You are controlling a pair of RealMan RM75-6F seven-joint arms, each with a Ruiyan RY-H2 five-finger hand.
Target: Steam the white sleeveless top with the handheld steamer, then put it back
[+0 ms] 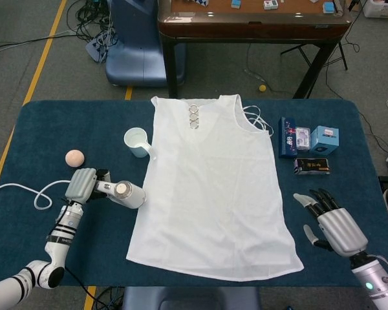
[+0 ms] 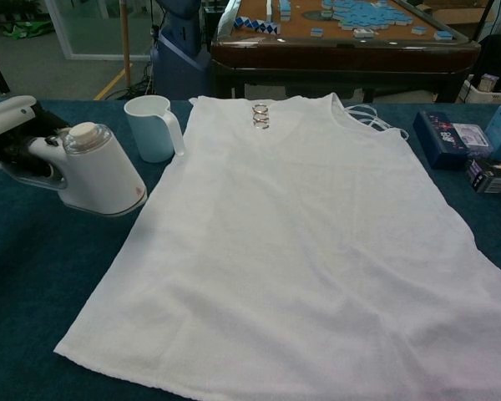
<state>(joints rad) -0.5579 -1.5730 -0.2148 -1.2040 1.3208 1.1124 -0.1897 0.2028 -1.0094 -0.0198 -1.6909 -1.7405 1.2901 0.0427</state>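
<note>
The head view looks steeply down from high above the table's point(image 1: 45, 123) near edge. The chest view sits low and close, facing the far edge; both share the white top point(image 1: 210, 187).

Left hand point(image 1: 81, 186) grips the white handheld steamer point(image 1: 125, 193) just off the white sleeveless top point(image 1: 210, 187), its near edge almost touching. Behind that sits a white plastic measuring cup point(image 1: 138, 142), tight against the top's edge, and a peach-coloured ball point(image 1: 74, 157) further out. A white cord point(image 1: 26, 193) loops across the blue cloth table point(image 1: 39, 129). Right side: open cloth between the top's hem and the spread-fingered right hand point(image 1: 333, 226); four small boxes point(image 1: 309, 148) crowd the cloth behind it.
</note>
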